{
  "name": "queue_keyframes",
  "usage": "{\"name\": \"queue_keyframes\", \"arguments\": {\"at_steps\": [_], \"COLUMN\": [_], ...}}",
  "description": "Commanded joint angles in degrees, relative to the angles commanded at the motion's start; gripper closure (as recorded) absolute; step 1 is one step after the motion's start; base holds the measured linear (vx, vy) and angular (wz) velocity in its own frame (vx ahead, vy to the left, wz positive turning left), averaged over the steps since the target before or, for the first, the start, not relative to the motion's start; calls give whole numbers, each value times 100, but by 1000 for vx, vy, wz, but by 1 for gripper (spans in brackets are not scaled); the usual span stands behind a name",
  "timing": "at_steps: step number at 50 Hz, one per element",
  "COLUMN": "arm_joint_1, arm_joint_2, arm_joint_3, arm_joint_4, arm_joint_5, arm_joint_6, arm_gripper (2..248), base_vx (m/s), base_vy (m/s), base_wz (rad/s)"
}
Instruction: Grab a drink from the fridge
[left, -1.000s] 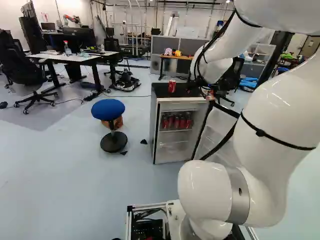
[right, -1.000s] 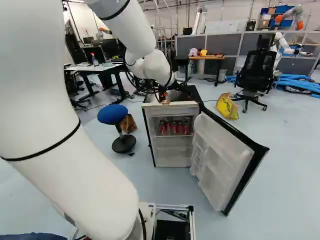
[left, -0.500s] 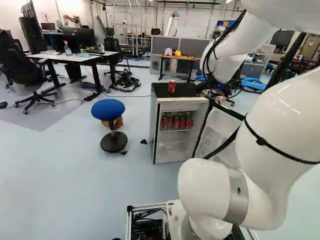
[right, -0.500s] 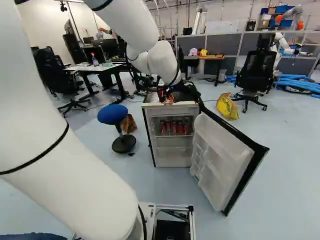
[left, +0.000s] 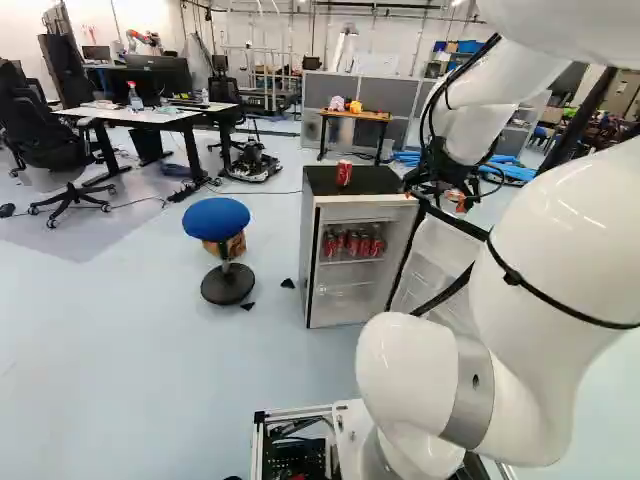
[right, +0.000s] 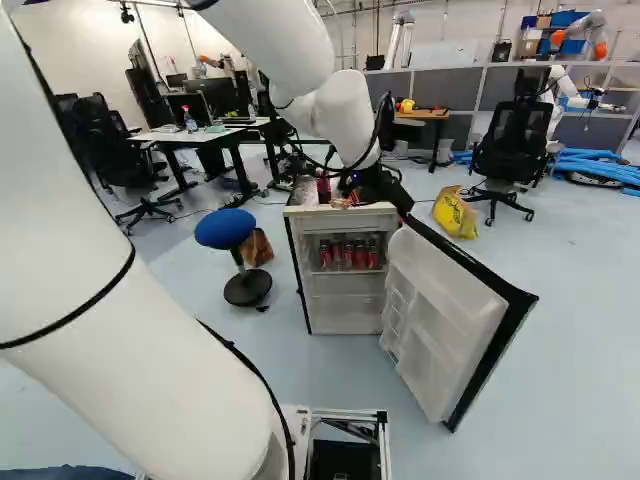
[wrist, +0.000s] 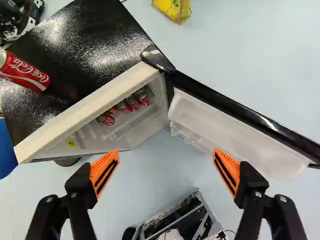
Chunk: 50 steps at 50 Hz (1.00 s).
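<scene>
My gripper (left: 458, 200) hangs over the hinge side of the small fridge (left: 312, 262), by the top edge of its swung-out door (right: 440, 325). In the wrist view the gripper (wrist: 166, 172) is wide open, nothing between its orange pads; the fridge opening and door lie ahead of it. Several red cans (right: 348, 256) stand on the upper shelf inside; the wrist view shows these cans (wrist: 132, 102) partly under the top's edge. One more red can (left: 344, 173) stands upright on the black fridge top (wrist: 90, 45).
A blue stool (left: 217, 218) stands beside the fridge. Behind are desks (left: 150, 115), an office chair (right: 512, 150), a yellow bag (right: 455, 212) and another robot (right: 560, 95). The fridge door juts out toward the base.
My arm has swung away from the can on top, toward the door side, and the gripper has tilted downward. The base, the fridge and the cans have stayed put.
</scene>
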Motion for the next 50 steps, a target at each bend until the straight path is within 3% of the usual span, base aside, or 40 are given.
{"name": "queue_keyframes", "arguments": {"at_steps": [50], "arm_joint_1": [-1000], "arm_joint_2": [-577], "arm_joint_3": [-577], "arm_joint_4": [0], "arm_joint_5": [0], "arm_joint_6": [0], "arm_gripper": [3], "base_vx": [0], "base_vy": [0], "base_wz": [0]}}
